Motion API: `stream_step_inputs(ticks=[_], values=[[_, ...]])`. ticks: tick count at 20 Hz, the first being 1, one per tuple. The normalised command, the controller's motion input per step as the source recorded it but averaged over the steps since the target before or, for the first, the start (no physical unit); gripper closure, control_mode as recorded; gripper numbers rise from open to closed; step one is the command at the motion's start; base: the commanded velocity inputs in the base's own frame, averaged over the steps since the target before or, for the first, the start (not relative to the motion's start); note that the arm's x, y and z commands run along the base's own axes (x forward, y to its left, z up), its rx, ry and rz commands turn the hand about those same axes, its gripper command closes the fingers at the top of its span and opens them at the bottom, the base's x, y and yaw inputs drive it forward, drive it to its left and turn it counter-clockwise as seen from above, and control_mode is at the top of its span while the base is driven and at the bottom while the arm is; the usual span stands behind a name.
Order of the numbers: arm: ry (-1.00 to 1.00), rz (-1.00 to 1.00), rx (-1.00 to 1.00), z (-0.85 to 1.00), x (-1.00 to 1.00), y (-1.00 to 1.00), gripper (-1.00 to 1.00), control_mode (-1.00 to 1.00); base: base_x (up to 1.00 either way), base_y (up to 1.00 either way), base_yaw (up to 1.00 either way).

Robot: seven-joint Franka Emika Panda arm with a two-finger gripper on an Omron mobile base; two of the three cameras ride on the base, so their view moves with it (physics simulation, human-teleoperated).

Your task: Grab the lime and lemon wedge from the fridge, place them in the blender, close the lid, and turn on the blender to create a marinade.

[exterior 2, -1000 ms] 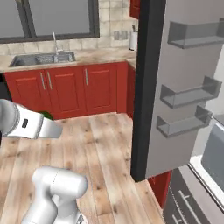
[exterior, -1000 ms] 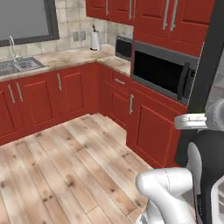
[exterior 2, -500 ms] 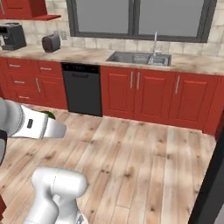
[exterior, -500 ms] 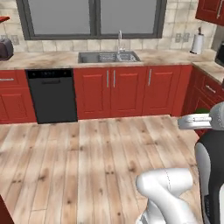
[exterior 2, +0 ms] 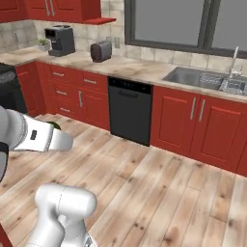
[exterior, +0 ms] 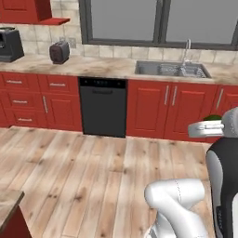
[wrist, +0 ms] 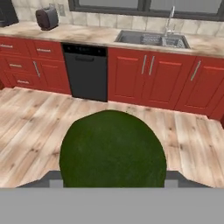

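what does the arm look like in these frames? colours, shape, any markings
Glossy white, rounded arm links, bulging at the elbow. A dark grey, near-black joint section sits on the upright link. The forearm tapers to a pale grey end and carries a small dark rectangular mark. No cables visible.

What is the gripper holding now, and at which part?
The gripper holds the lime, a dark green ball, between its fingers at the fruit's sides.
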Motion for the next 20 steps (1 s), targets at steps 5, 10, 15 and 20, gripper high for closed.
stream_step_inputs(ticks=[5, 10, 15, 20], values=[[0.00, 0.00, 0.00, 0.00, 0.00, 0.00, 1.00, 1.00, 1.00, -0.39, 0.24], [0.00, 0.00, 0.00, 0.00, 0.00, 0.00, 1.00, 1.00, 1.00, -0.06, 0.39], [0.00, 0.00, 0.00, 0.00, 0.00, 0.00, 1.00, 1.00, 0.89, 0.00, 0.73], [0.00, 0.00, 0.00, 0.00, 0.00, 0.00, 1.00, 1.00, 0.68, 0.00, 0.81]])
